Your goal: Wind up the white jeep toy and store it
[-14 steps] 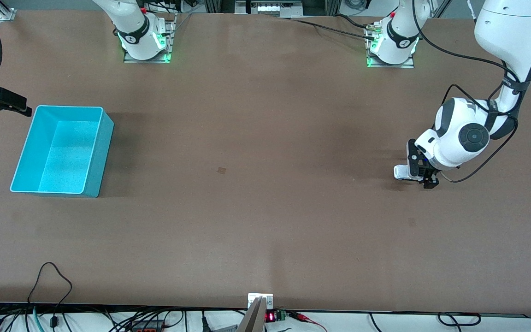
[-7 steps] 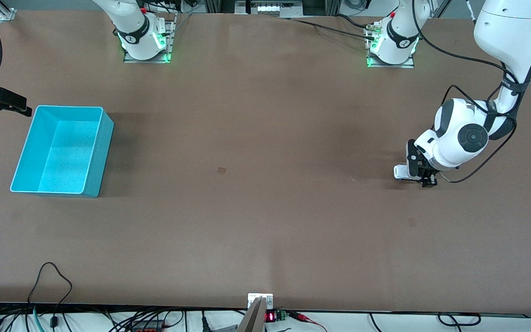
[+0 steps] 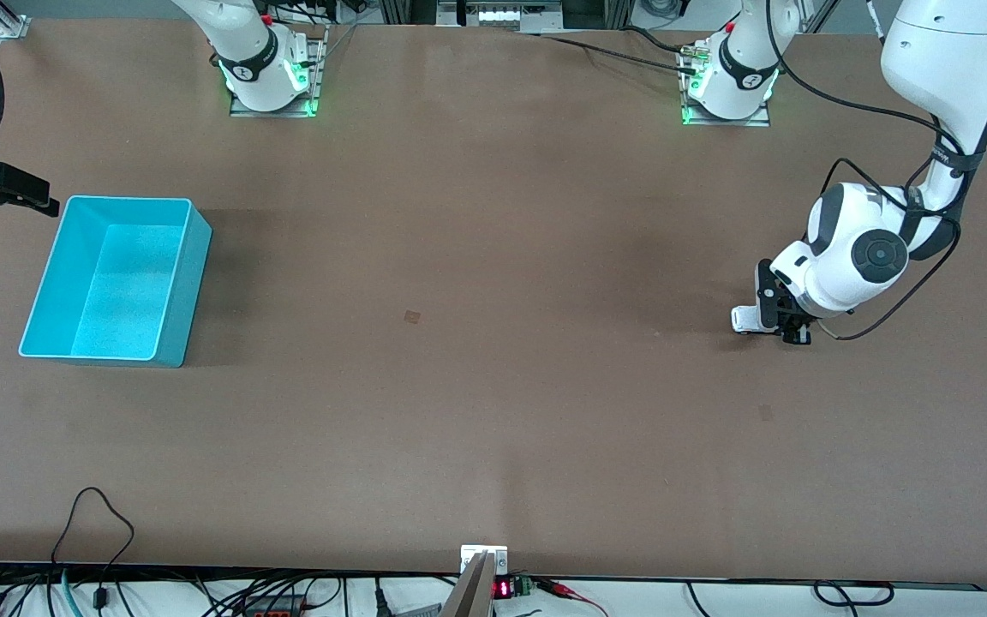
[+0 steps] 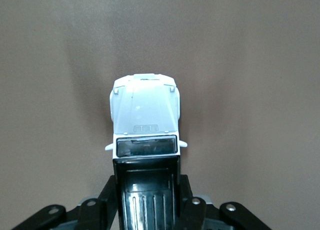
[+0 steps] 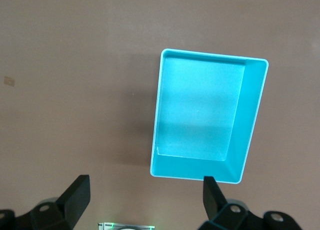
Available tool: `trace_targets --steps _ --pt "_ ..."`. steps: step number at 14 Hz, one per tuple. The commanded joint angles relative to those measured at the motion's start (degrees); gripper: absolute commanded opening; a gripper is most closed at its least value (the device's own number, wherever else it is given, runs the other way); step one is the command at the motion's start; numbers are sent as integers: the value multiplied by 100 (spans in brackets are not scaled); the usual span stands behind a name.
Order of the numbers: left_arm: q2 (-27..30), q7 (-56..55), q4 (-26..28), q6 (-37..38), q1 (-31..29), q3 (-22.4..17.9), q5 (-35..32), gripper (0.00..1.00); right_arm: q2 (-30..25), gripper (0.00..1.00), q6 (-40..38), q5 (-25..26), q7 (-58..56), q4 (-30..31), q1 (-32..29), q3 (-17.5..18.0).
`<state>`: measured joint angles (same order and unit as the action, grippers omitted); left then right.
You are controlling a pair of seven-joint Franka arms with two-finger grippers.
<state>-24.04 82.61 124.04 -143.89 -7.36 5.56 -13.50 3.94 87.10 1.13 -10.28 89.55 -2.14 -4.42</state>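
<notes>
The white jeep toy stands on the table near the left arm's end. Its white hood points away from the wrist, and its black roof lies between the fingers. My left gripper is down at the table and shut on the jeep's black rear section, one finger against each flank. My right gripper hangs open in the air beside the teal bin, with nothing between its fingers. The bin is empty.
The teal bin stands toward the right arm's end of the brown table. Both arm bases stand on the table edge farthest from the front camera. Cables run along the nearest edge.
The left gripper's fingers have closed onto the jeep's rear section. The jeep stays on the table. The right arm has not moved.
</notes>
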Motion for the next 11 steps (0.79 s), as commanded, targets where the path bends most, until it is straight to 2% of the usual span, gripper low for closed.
trace_targets --steps 1,11 --pt "101 63 15 54 -73 41 -100 34 -42 100 -9 1 -114 36 -41 37" --pt "57 -280 15 54 -73 41 -91 33 -42 100 -9 1 -105 36 -32 37"
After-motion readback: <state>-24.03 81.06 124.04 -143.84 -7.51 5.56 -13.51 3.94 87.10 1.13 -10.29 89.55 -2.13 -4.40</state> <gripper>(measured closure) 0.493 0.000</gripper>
